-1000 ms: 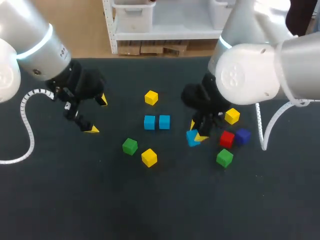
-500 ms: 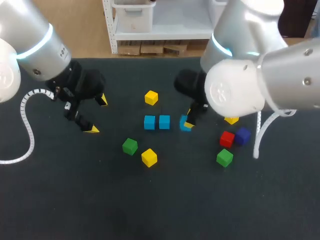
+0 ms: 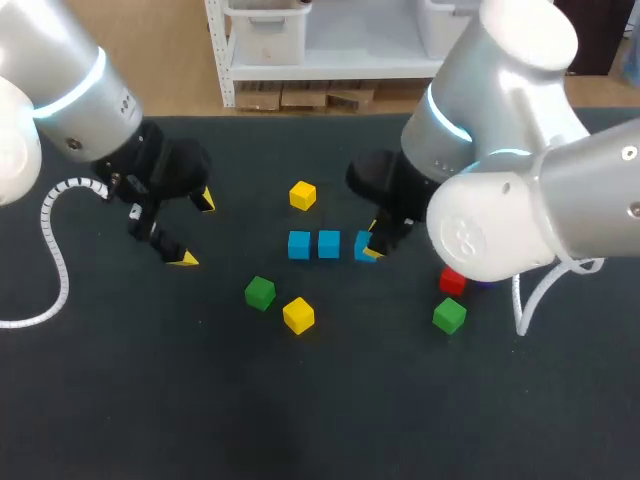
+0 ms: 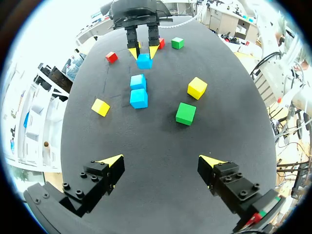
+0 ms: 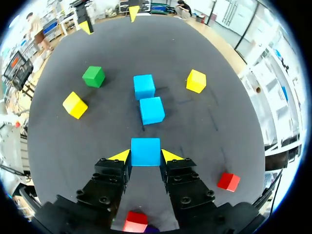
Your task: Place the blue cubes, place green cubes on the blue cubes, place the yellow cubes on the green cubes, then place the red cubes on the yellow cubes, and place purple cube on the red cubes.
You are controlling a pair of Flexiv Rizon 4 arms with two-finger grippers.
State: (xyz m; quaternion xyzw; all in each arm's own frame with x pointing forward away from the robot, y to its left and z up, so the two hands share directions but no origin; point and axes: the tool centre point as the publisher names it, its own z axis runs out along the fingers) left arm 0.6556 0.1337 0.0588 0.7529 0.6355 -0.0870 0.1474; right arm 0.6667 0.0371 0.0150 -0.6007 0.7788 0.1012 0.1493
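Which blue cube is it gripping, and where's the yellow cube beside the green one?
held blue cube (image 5: 145,151): right wrist view, middle of its visible face.
yellow cube (image 3: 298,315): head view, its centre.

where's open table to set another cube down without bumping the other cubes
Free: the wide near strip of table in front of the left green cube and near yellow cube. Crowded: the blue pair right beside the held blue cube in the right jaws, and around the red cube and right green cube.
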